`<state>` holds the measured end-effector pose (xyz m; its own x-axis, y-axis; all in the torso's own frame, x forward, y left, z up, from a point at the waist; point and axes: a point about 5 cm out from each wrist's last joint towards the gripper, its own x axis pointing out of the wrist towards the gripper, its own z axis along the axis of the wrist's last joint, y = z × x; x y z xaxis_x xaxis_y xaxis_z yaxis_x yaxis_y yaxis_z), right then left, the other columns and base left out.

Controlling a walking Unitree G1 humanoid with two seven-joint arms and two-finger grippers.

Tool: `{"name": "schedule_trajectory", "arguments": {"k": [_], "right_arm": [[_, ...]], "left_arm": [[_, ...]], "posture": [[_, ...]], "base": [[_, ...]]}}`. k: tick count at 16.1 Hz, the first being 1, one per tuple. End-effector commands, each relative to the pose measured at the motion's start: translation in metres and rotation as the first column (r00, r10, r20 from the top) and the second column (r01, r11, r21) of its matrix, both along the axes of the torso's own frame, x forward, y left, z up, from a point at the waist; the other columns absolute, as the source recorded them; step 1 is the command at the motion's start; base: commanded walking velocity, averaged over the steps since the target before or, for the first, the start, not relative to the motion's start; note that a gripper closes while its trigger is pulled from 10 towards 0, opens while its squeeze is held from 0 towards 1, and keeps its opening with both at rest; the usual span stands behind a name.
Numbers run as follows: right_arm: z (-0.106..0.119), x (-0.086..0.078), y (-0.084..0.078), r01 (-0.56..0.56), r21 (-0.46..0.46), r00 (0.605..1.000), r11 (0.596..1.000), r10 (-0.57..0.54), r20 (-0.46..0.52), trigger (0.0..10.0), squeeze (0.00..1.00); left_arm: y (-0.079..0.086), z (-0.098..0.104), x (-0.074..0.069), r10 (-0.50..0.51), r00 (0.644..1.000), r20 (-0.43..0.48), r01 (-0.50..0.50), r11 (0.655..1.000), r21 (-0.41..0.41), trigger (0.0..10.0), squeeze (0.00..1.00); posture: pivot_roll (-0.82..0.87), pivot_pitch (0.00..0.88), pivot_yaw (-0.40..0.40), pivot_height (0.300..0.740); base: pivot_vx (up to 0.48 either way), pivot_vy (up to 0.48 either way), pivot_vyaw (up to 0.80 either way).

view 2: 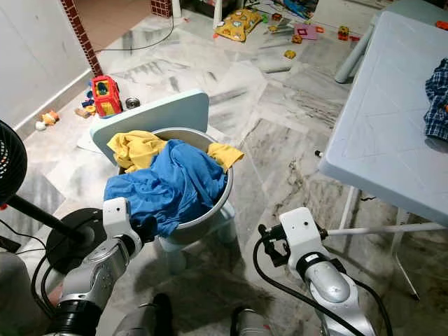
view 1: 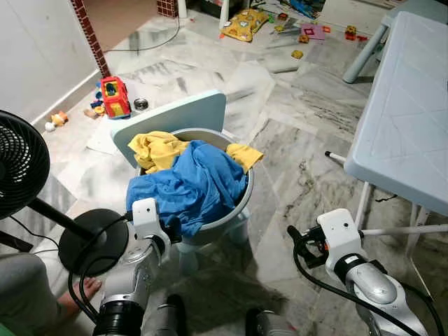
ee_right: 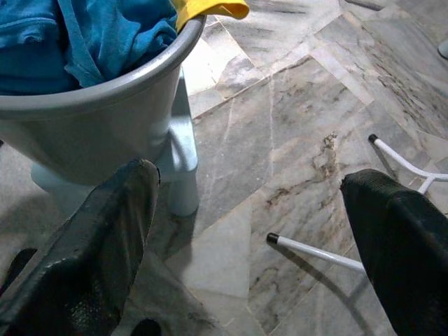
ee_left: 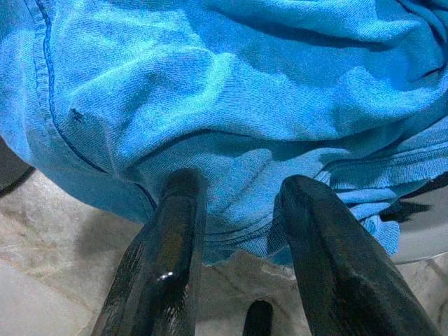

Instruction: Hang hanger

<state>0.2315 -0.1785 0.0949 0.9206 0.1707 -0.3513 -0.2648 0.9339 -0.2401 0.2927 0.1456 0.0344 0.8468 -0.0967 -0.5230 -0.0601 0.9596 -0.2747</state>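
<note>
L gripper point(ee_left: 234, 203), fingers apart, tips against crumpled blue knit cloth point(view 1: 192, 183) heaped w/ yellow cloth point(view 1: 159, 149) in round grey plastic tub point(ee_right: 105, 105). R gripper point(ee_right: 255, 210) wide open over veined marble floor point(view 1: 294, 133), nr white ribbed plastic desk point(view 1: 409, 112). Hanger can't be made out.

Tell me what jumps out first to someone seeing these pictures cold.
A grey basin heaped with a blue garment and a yellow one sits on a pale blue child's chair right before the robot. The left gripper has its open fingers against the blue cloth's hanging edge; the right gripper hovers open over the marble floor. Toys litter the floor beyond.
</note>
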Motion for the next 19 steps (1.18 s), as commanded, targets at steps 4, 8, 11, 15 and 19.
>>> {"name": "schedule_trajectory", "arguments": {"k": [4,8,11,15,19], "right_arm": [[-0.002,-0.002,-0.003,0.015,-0.010,1.000,1.000,-0.016,-0.008,10.0,0.00],[-0.003,-0.001,-0.002,0.015,-0.009,1.000,1.000,-0.015,-0.009,10.0,0.00],[-0.004,-0.001,-0.001,0.016,-0.010,1.000,1.000,-0.016,-0.014,10.0,0.00],[-0.004,-0.001,0.000,0.018,-0.008,1.000,1.000,-0.018,-0.013,10.0,0.00],[-0.004,0.000,0.000,0.018,-0.006,1.000,1.000,-0.018,-0.010,10.0,0.00]], "left_arm": [[-0.002,-0.013,-0.005,-0.030,0.998,-0.062,0.028,0.999,-0.023,2.4,0.00],[0.004,-0.015,-0.005,-0.026,0.997,-0.078,0.024,0.999,-0.024,0.0,0.00],[0.007,-0.015,-0.003,-0.018,0.996,-0.083,0.014,0.999,-0.049,0.0,0.00],[0.013,-0.012,0.000,0.007,0.998,-0.070,-0.011,0.998,-0.059,0.0,0.00],[0.017,-0.009,0.002,0.045,0.998,-0.040,-0.047,0.997,-0.060,0.0,0.00]], "posture": [[-0.26,0.216,-0.019,0.740],[-0.26,0.215,-0.020,0.740],[-0.26,0.214,-0.018,0.740],[-0.25,0.212,-0.016,0.740],[-0.25,0.208,-0.019,0.740]], "base": [[0.000,0.000,0.00],[0.000,0.000,0.00],[0.000,0.000,0.00],[0.000,0.000,0.00],[0.000,0.000,0.00]]}}
